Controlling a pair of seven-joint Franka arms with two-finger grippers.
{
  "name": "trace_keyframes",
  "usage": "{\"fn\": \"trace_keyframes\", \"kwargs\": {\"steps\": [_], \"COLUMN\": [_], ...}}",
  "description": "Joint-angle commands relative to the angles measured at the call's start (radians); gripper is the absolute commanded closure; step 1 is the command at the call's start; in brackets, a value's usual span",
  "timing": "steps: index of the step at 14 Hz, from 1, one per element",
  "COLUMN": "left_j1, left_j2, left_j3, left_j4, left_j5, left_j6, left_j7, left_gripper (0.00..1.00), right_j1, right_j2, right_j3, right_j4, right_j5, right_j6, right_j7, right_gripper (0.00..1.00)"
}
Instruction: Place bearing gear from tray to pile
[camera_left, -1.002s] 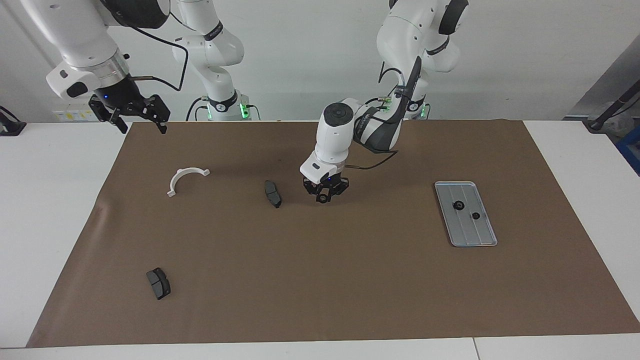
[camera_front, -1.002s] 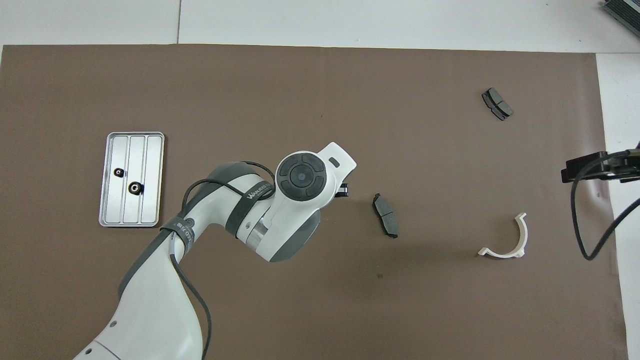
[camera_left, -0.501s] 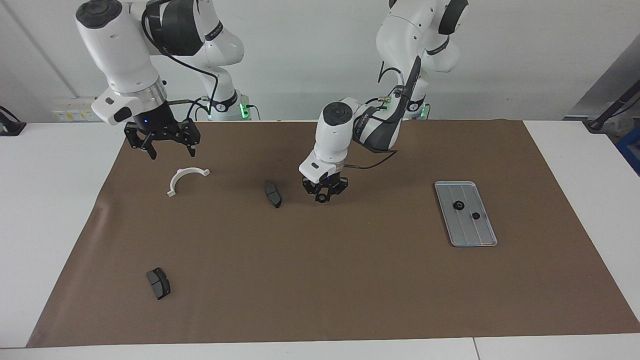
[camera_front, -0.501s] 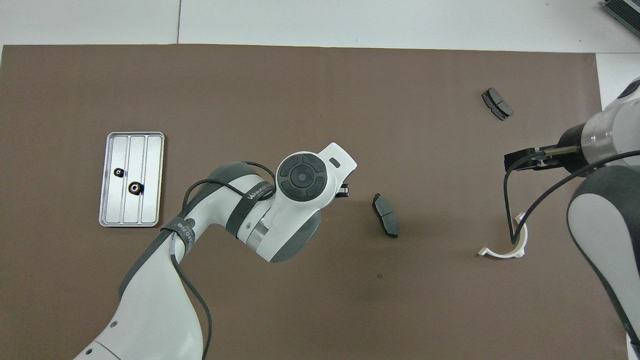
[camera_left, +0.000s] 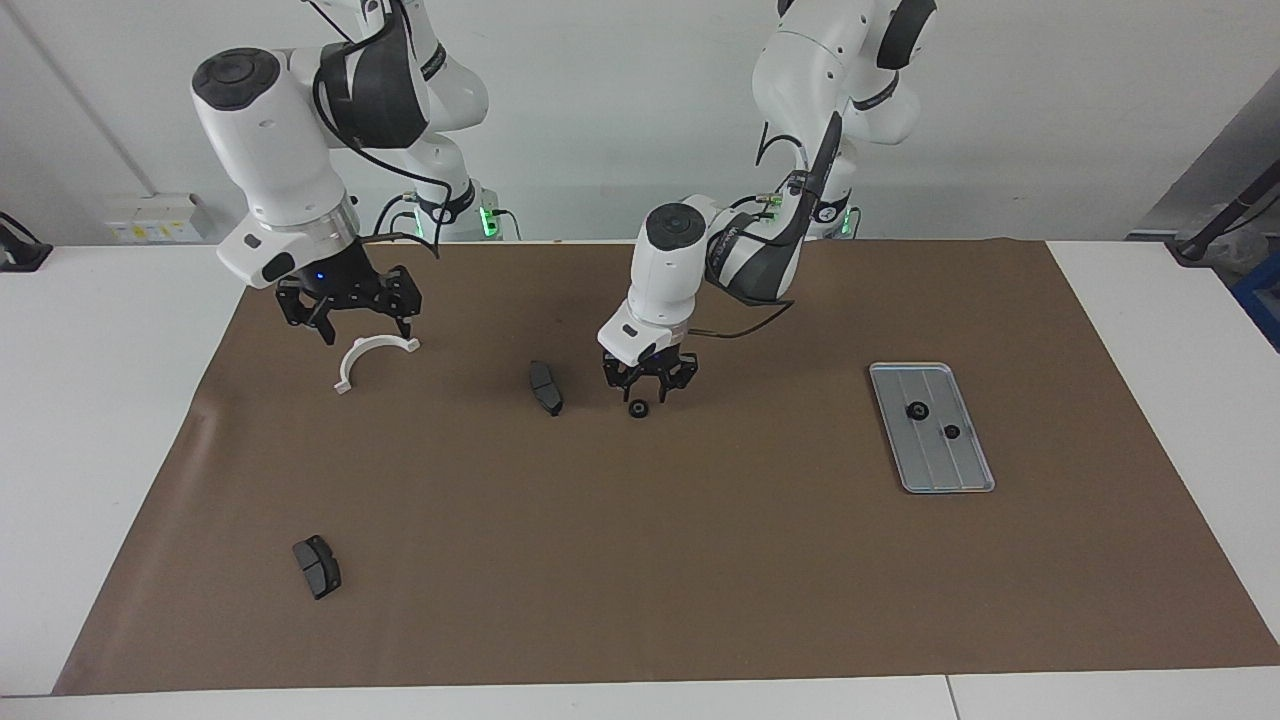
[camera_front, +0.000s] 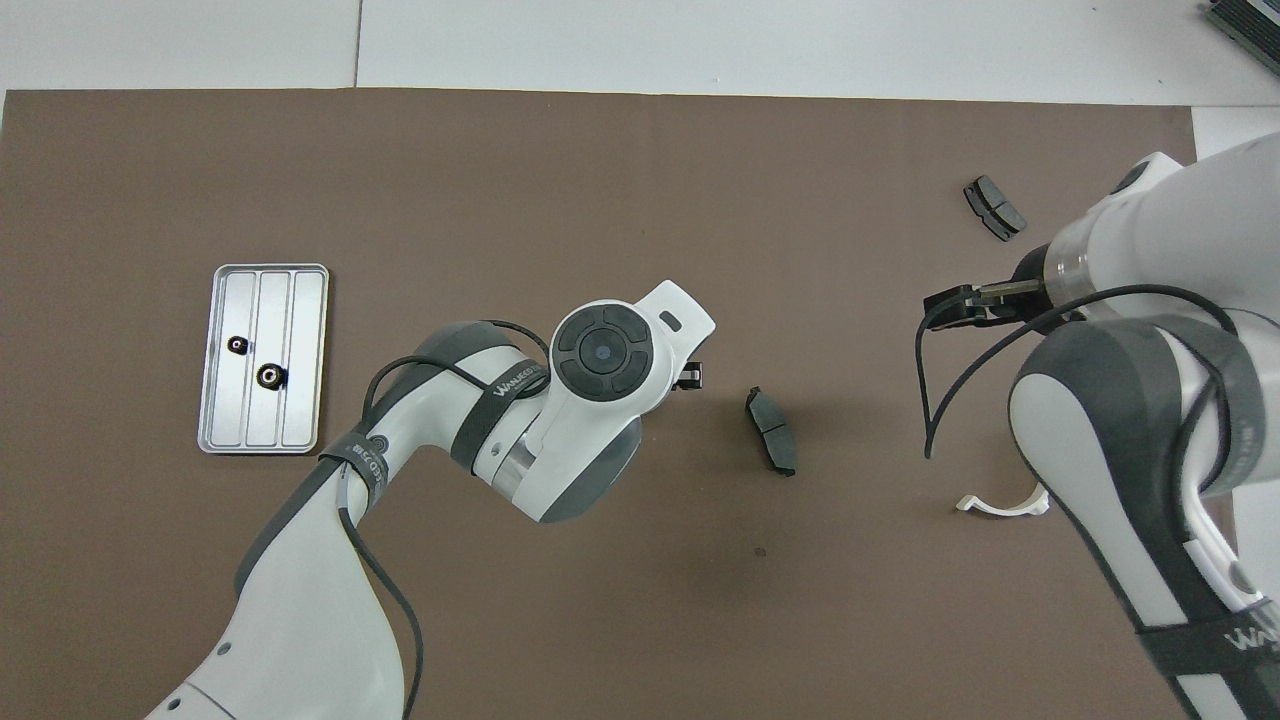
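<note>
Left pincer (camera_left: 649, 392): open, hovering just above the gear, not touching it.
Gear (camera_left: 637, 408): on the brown mat mid-table, at 9 o'clock from the tray (camera_left: 958, 480) in the facing view.
Tray: holds two gears.
Right pincer (camera_left: 349, 318): open, over bare mat.

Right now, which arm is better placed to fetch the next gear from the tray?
Left. Its tool hangs open over the gear lying on the mat, toward the tray's end. The right tool hovers over bare mat.
</note>
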Motion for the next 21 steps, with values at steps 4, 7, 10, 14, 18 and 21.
{"fn": "trace_keyframes", "kwargs": {"steps": [4, 7, 10, 14, 18, 21], "left_j1": [0.244, 0.396, 0.515, 0.626, 0.691, 0.700], "left_j2": [-0.006, -0.020, -0.032, -0.058, -0.088, -0.118], "left_j3": [0.010, 0.010, 0.009, 0.012, 0.012, 0.012], "left_j4": [0.031, 0.028, 0.023, -0.048, -0.117, -0.185], "left_j5": [0.026, 0.026, 0.026, 0.026, 0.025, 0.025], "left_j6": [-0.108, -0.156, -0.188, -0.174, -0.162, -0.168], "left_j7": [0.250, 0.485, 0.683, 0.859, 0.956, 0.964], "left_gripper": [0.38, 0.38, 0.38, 0.38, 0.38, 0.38], "right_j1": [0.157, 0.286, 0.370, 0.461, 0.475, 0.478], "right_j2": [0.108, 0.180, 0.238, 0.322, 0.376, 0.384], "right_j3": [-0.001, -0.003, -0.003, -0.004, -0.004, -0.004], "right_j4": [-0.007, -0.006, -0.001, 0.007, -0.002, -0.007], "right_j5": [0.042, 0.042, 0.041, 0.016, -0.064, -0.064], "right_j6": [0.142, 0.271, 0.363, 0.402, 0.435, 0.445], "right_j7": [0.184, 0.343, 0.448, 0.491, 0.497, 0.500], "right_gripper": [0.00, 0.00, 0.00, 0.00, 0.00, 0.00]}}
